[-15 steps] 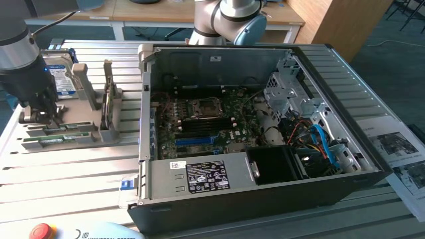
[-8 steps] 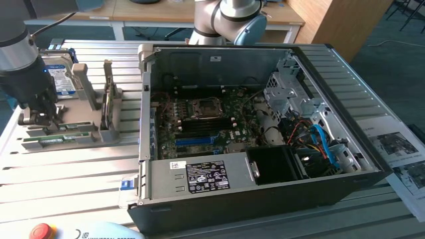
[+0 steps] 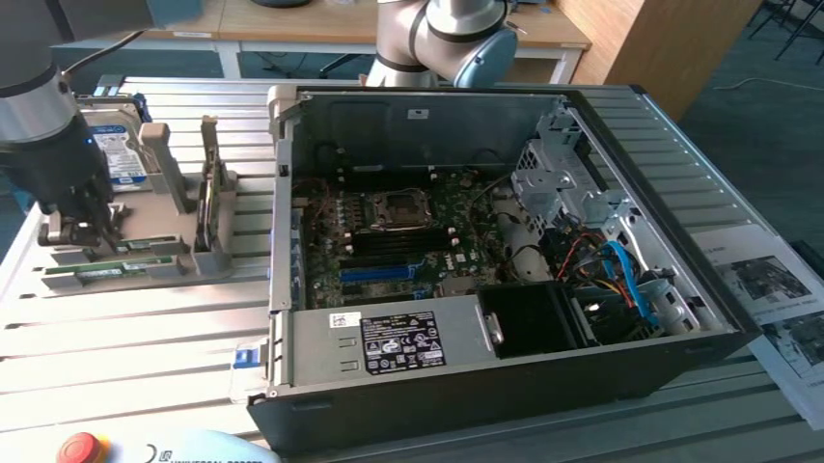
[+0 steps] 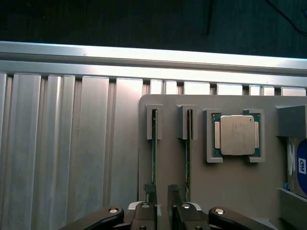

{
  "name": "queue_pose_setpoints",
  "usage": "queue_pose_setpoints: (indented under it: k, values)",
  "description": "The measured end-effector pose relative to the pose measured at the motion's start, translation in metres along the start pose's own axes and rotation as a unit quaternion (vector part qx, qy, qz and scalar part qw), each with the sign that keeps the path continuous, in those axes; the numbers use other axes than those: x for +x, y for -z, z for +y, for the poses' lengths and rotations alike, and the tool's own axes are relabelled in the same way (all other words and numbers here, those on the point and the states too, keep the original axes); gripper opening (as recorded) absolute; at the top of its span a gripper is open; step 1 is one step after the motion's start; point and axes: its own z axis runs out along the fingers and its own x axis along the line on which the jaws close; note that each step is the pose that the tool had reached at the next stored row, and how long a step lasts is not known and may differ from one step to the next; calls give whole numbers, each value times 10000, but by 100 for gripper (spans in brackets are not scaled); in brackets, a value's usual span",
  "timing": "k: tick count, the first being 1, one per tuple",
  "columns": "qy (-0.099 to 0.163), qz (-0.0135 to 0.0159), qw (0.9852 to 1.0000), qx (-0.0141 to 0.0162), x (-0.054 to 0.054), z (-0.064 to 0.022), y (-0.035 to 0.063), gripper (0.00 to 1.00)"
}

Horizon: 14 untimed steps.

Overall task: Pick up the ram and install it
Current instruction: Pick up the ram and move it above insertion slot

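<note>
Two ram sticks stand on edge in the slots of a grey holder [image 3: 180,260]. In the exterior view the nearer ram [image 3: 123,269] shows green with a white label. A second ram [image 3: 149,246] sits just behind it. From the wrist camera they are thin edges, one ram [image 4: 154,143] running under a fingertip [image 4: 150,189] and the other ram [image 4: 188,148] beside it. My gripper [image 3: 80,227] [image 4: 161,190] hangs low over the holder's end at the exterior view's left, open, with a small gap and nothing gripped.
The open computer case [image 3: 721,318] fills the middle, with its motherboard [image 3: 386,241] and black memory slots [image 3: 386,273]. The holder also carries a square silver processor [image 4: 236,135] and a hard drive [image 3: 114,154]. A red stop button [image 3: 80,449] and paper sheets [image 3: 773,285] lie near the table edges.
</note>
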Motion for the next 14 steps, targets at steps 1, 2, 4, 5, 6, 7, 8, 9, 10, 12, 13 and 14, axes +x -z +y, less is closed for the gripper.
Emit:
queue_pose_setpoints:
  k: [1, 2, 4, 5, 6, 7, 8, 9, 10, 12, 13, 14]
  values:
    - [0, 0, 10000, 0, 1, -1, -10, 24]
    - [0, 0, 10000, 0, 2, -1, -21, 24]
    - [0, 0, 10000, 0, 5, -2, -43, 24]
    - [0, 0, 10000, 0, 7, -2, -54, 24]
    - [0, 0, 10000, 0, 8, -3, -64, 24]
    - [0, 0, 10000, 0, 9, -3, -73, 24]
    - [0, 0, 10000, 0, 11, -4, -82, 24]
    - [0, 0, 10000, 0, 12, -4, -90, 24]
    - [0, 1, 10000, -1, 13, -4, -98, 24]
    - [0, 0, 10000, 0, 15, -5, -114, 24]
    - [0, 0, 10000, -1, 16, -5, -121, 24]
    - [0, 0, 10000, 0, 17, -5, -128, 24]
